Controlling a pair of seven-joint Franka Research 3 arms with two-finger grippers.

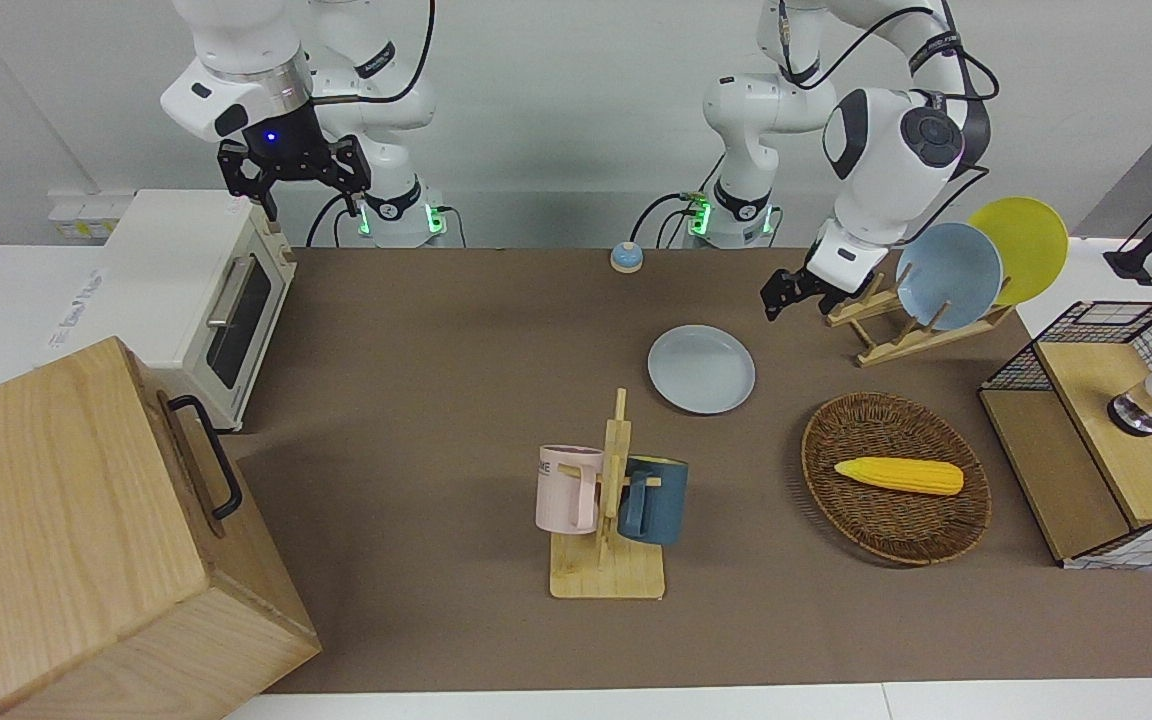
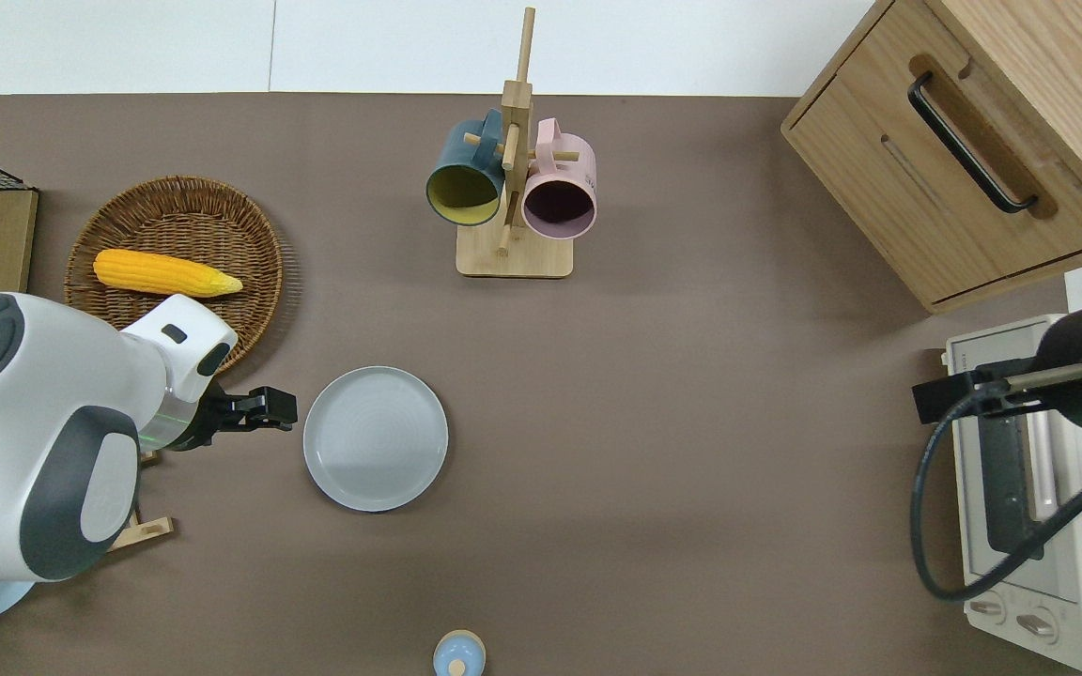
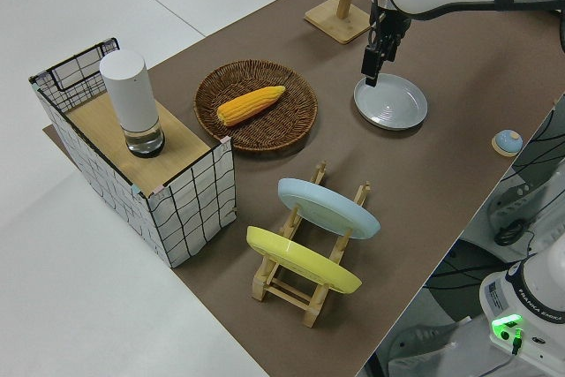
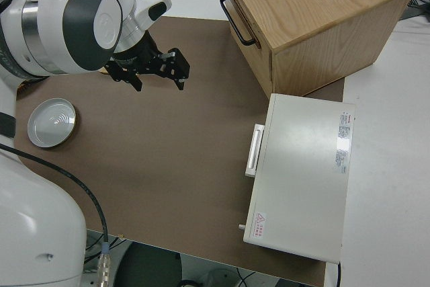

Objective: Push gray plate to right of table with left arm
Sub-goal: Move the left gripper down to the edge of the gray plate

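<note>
Logging what I am seeing now:
Gray plate (image 2: 376, 438): lying flat on the table (image 2: 691, 422), nearer to the robots than the mug rack (image 2: 511, 197).
Left gripper (image 2: 276, 409): hanging well above the table, short of the plate, at the left arm's end, apart from it; I cannot tell how its fingers are standing.
Wicker basket (image 2: 165, 202): holding a corn cob (image 2: 165, 272).
Right arm: parked, its fingers spread and holding nothing.

- My front camera faces the arms across the table (image 1: 416, 400).
- Overhead looks straight down.
- Both side cameras sit raised, closer in.
- All four share the plate (image 1: 701, 368).
</note>
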